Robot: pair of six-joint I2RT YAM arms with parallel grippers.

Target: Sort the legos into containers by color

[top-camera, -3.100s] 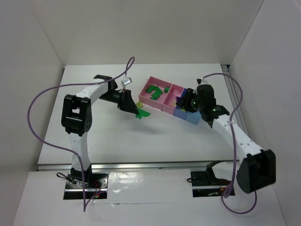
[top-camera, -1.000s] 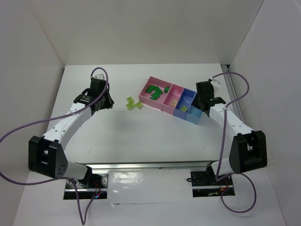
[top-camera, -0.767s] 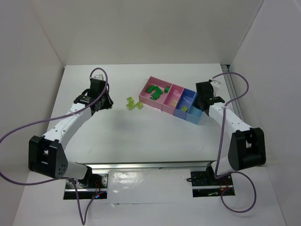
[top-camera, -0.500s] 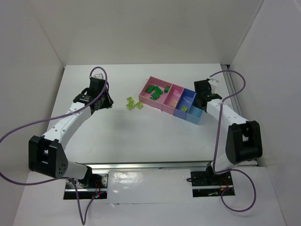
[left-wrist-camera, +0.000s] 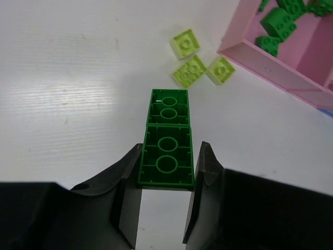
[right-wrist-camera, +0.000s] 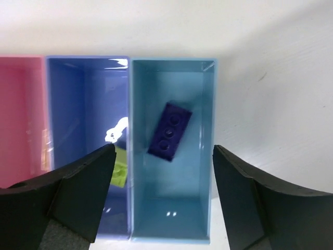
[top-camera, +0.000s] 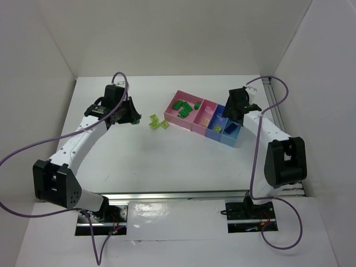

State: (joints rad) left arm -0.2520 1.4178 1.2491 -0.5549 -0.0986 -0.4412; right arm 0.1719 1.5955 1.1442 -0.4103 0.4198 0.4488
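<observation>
**Left gripper (left-wrist-camera: 167, 156) clenched on a green brick pair (left-wrist-camera: 168, 117); right gripper (right-wrist-camera: 162, 151) released.**
Pink tray (left-wrist-camera: 270, 70) lies ahead-right of your left jaws; light-blue tray (right-wrist-camera: 200, 208), under the right, holds a dark blue brick (right-wrist-camera: 169, 131). You pinch only the near brick, so the far one may snap off.

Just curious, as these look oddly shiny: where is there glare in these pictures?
Right wrist view: a white glare patch on the floor of the periwinkle-blue tray, small glints in the light-blue tray. Left wrist view: streaky sheen on the table left of the held green lego. Top external view: even light, faint shadows.
</observation>
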